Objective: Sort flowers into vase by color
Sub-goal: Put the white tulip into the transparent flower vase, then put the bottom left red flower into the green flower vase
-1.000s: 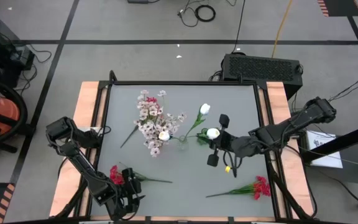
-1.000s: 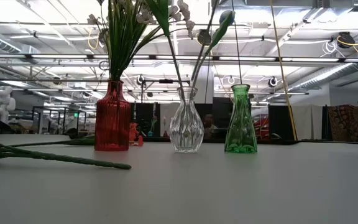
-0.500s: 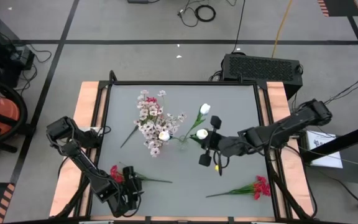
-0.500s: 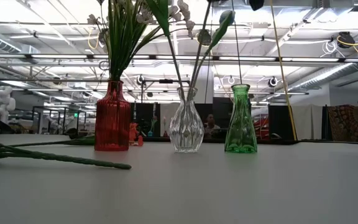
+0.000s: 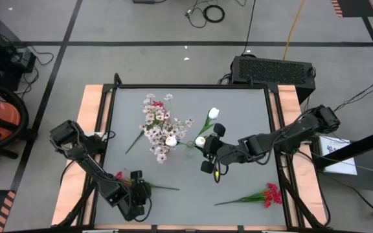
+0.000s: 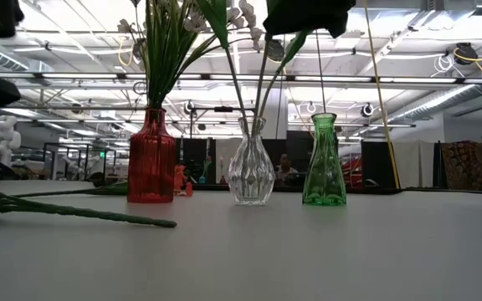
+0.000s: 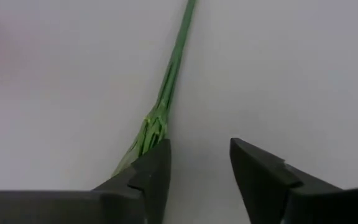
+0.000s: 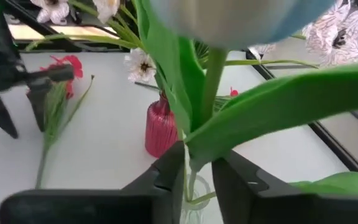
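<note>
Grey worktop (image 5: 238, 116) bearing three vases: red vase (image 6: 151, 156) holding pinkish-white sprigs (image 5: 157, 126), clear vase (image 6: 250, 163) holding two white buds (image 5: 213, 113), green vase (image 6: 323, 161). Right pincer (image 5: 209, 149) pinches a white tulip (image 5: 201, 141) above the clear vase. Left pincer (image 5: 136, 192), spread, straddles a red-flower stem (image 7: 169, 84) lying near the worktop's front-left edge.

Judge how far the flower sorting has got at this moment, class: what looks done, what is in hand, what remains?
Done: pinkish-white sprigs stand in the red vase, and two white tulips in the clear vase. In hand: the right gripper holds a third white tulip above the clear vase; the left gripper, open, sits at a red flower on the table. Left: both red flowers, including the one near the right edge; the green vase looks empty.
</note>
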You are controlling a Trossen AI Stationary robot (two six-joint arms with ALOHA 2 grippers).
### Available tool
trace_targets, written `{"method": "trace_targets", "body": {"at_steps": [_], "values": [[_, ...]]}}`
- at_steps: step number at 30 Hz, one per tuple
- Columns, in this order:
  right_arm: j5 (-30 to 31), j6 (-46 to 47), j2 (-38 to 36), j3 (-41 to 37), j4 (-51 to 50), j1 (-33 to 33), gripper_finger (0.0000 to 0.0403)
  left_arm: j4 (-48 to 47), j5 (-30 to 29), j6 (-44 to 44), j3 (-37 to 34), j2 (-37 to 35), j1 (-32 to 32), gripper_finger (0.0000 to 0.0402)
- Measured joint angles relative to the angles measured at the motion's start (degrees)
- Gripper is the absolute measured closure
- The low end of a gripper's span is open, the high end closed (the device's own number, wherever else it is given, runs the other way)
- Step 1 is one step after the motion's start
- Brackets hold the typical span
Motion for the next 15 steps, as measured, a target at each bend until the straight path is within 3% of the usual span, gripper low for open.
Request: {"method": "trace_targets", "body": {"at_steps": [5, 11, 15], "values": [[-1.2, 1.1, -2.1, 0.0, -2.4, 1.4, 0.0277, -1.2, 3.2, 0.2, -1.4, 0.0, 1.6, 0.0287], [-1.5, 5.8, -7.5, 0.0, -10.0, 5.3, 0.0213, 0.3, 4.6, 3.3, -1.8, 0.0, 1.7, 0.0386], [-1.3, 8.5, -11.7, 0.0, -13.5, 8.9, 0.0187, -0.1, 6.3, 4.4, -0.8, -0.2, 1.9, 0.0390]]}}
